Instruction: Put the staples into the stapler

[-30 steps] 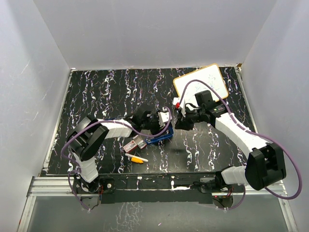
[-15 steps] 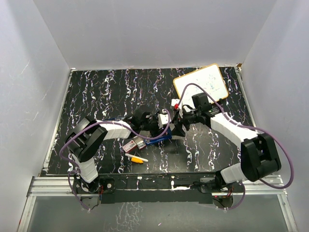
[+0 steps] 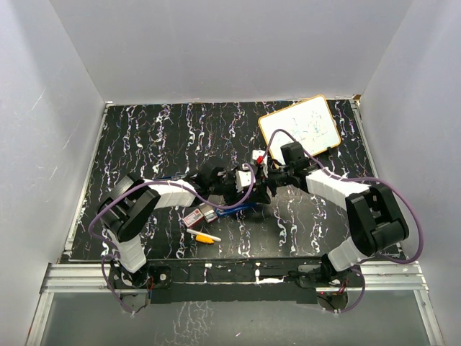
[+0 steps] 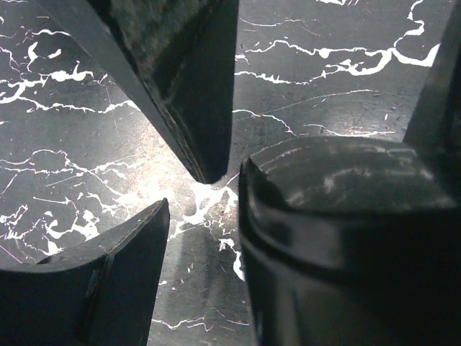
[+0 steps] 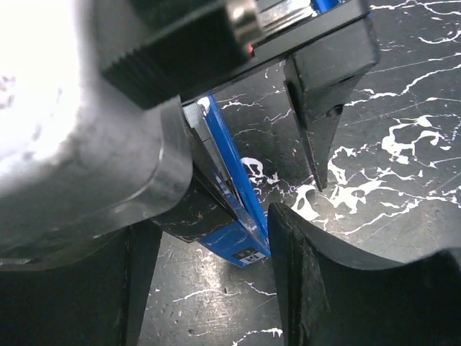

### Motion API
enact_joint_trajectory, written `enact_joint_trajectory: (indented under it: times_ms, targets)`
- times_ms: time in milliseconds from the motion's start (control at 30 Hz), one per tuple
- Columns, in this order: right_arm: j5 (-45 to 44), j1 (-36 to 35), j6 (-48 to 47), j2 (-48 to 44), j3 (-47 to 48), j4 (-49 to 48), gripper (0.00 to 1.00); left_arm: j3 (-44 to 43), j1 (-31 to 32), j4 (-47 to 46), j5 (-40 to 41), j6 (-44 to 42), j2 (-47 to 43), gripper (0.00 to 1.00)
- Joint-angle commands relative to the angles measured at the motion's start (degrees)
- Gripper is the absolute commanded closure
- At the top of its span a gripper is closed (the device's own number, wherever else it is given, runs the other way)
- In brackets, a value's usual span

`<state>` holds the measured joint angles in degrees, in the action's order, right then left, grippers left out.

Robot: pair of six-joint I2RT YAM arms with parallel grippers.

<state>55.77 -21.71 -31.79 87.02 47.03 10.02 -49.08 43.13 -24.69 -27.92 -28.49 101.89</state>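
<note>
In the top view the blue-and-black stapler [image 3: 239, 205] lies at mid-table under both grippers. My left gripper [image 3: 243, 186] stands open over it. In its wrist view the stapler's glossy black top [image 4: 346, 238] sits to the right, and bare table shows between it and the left finger [image 4: 108, 288]. My right gripper [image 5: 209, 223] is open and straddles the stapler's blue end [image 5: 241, 238]. Its right finger [image 5: 338, 288] is close against the blue edge. The red-and-white staples box [image 3: 198, 215] lies left of the stapler. I cannot make out a loose strip.
A yellow-and-white marker [image 3: 204, 236] lies near the front edge, below the box. A small whiteboard [image 3: 300, 125] rests at the back right. Grey walls enclose the black marbled table [image 3: 144, 137] on three sides. The two grippers are almost touching.
My right arm has swung left, bringing its gripper up against the stapler, and its jaws have gone from shut to open. The left arm has stayed put.
</note>
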Motion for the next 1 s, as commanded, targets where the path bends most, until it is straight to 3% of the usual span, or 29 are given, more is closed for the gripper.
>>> enact_joint_trajectory:
  times_ms: [0,367,667,967]
  targets:
    - [2.5,-0.5,-0.5,0.7,1.8,-4.1,0.42,1.8,0.4,6.0,-2.5,-1.7,-1.9,0.40]
    - [1.1,-0.5,-2.5,-0.7,0.4,-2.2,0.73,1.0,0.2,7.3,-3.7,-3.2,-1.8,0.39]
    - [-4.1,-0.5,-5.6,-5.0,-3.1,-1.2,0.92,1.0,-0.1,7.6,-3.5,-4.0,-2.7,0.36]
    - [-7.1,-0.5,-7.2,-6.6,-5.3,-0.6,0.92,1.5,-0.4,6.1,-2.9,-2.3,-3.7,0.35]
